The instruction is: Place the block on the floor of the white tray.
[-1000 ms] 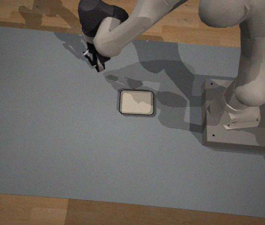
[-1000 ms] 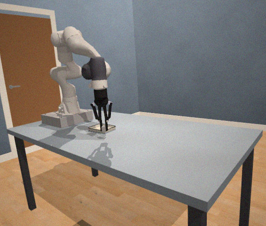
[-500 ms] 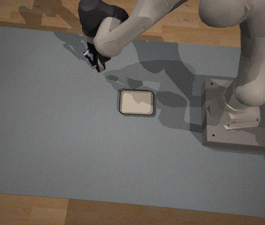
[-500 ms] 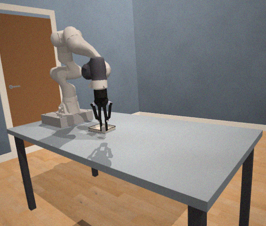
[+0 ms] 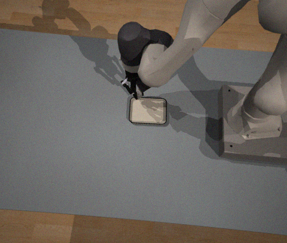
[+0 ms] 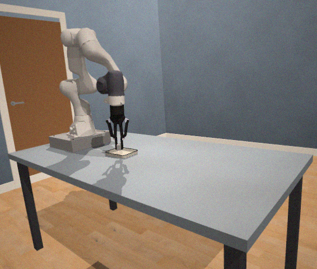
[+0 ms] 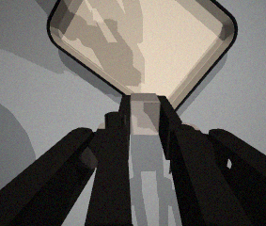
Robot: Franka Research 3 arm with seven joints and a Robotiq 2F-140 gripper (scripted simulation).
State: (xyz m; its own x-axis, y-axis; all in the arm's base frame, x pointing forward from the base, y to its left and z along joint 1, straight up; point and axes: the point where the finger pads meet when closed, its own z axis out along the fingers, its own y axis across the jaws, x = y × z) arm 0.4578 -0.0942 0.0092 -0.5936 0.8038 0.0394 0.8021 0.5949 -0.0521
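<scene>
My gripper [image 7: 143, 108] is shut on a small pale block [image 7: 145, 113], held between the dark fingertips. In the wrist view the block hangs over the near corner of the white tray [image 7: 144, 44], just at its dark rim. In the overhead view the gripper [image 5: 134, 94] is at the tray's [image 5: 147, 110] far-left corner. In the side view the gripper [image 6: 119, 144] holds the block [image 6: 119, 145] a little above the tray [image 6: 121, 152]. The tray floor is bare, with the arm's shadow across it.
The robot's base plate [image 5: 258, 125] stands right of the tray on the grey table top [image 6: 164, 174]. The arm's elbow and wrist [image 5: 148, 52] hang over the area behind the tray.
</scene>
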